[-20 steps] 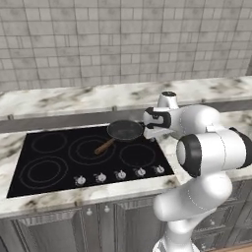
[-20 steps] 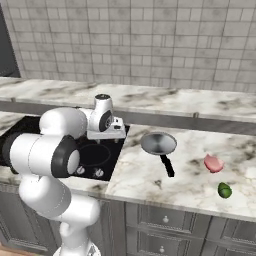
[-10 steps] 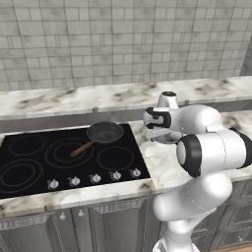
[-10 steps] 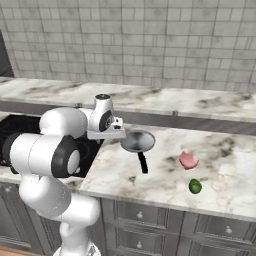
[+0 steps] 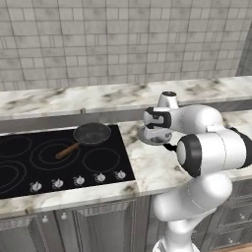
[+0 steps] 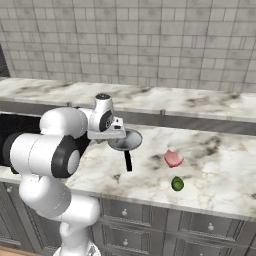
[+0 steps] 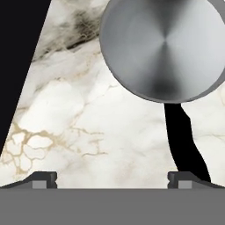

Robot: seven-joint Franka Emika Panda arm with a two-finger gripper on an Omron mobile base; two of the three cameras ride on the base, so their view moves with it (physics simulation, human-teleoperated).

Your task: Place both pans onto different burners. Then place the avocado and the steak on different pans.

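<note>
The dark pan [image 5: 92, 133] with a wooden handle [image 5: 66, 151] sits on a rear burner of the black cooktop [image 5: 118, 147]. A free burner [image 5: 101, 160] lies just in front of it. On the marble counter to the cooktop's right lies the silver pan [image 5: 156, 138] [image 6: 129, 140] [image 7: 165, 48], its black handle [image 6: 128, 161] [image 7: 182, 136] pointing toward the front edge. My gripper [image 5: 155, 129] [image 6: 114, 136] [image 7: 112, 180] hangs open above the silver pan, holding nothing; one fingertip [image 7: 181, 179] is close to the handle. Further right lie the steak [image 6: 173, 158] and the avocado [image 6: 177, 184].
Small silver knobs [image 5: 78, 181] line the cooktop's front edge. A tiled wall [image 5: 123, 39] backs the counter [image 6: 220, 155]. Bare marble spreads between the silver pan and the steak, and the cooktop's edge [image 7: 17, 66] shows at the left of the hand view.
The base has driven right along the counter, so the cooktop and dark pan slid left in both base views. The silver pan, steak and avocado came closer. The jaws stayed open.
</note>
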